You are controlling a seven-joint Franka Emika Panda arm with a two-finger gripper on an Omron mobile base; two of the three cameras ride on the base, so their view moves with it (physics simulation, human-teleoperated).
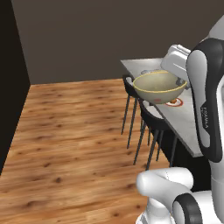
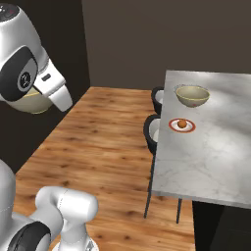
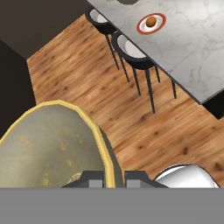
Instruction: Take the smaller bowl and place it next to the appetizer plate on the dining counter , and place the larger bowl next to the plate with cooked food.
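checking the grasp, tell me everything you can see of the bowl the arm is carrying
The carried bowl is round and deep, dull olive-grey with mottled yellow flecks and a yellow rim. It looks ceramic and empty. The end effector is shut on its rim, one finger inside, one outside. It hangs in the air above the wooden floor, touching nothing else.

A wooden plank floor (image 2: 103, 142) in warm brown is seen across the room, bounded at the far end by a dark grey-brown wall (image 2: 162, 39). Two dark stools (image 3: 131, 54) with pale seats and thin black legs are set side by side along the near edge of the table, their seats tucked partly beneath it. A black panel (image 1: 11, 74) is seen at the left of the left base view, standing on the floor
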